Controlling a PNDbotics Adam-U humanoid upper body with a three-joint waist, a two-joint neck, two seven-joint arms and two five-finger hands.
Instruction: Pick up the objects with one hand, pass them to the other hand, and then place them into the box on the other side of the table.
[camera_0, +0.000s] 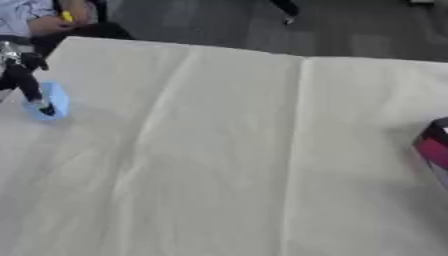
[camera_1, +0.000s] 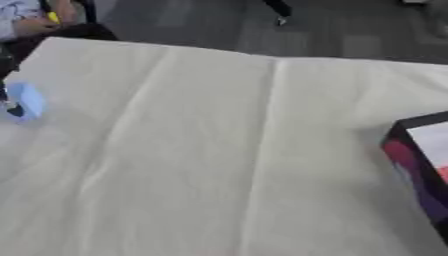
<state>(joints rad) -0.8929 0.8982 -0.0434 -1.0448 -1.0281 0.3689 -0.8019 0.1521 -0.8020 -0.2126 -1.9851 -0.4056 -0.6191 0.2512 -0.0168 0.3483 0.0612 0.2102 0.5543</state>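
- I see my left hand (camera_0: 26, 75) at the far left edge, its dark fingers (camera_0: 44, 107) reaching down onto a light-blue object (camera_0: 52, 100) on the counter (camera_0: 219, 150).
- I cannot tell whether those fingers are closed round it.
- The box (camera_1: 420, 165), dark-rimmed with a pink and purple side, sits at the right edge, well apart from the blue object.
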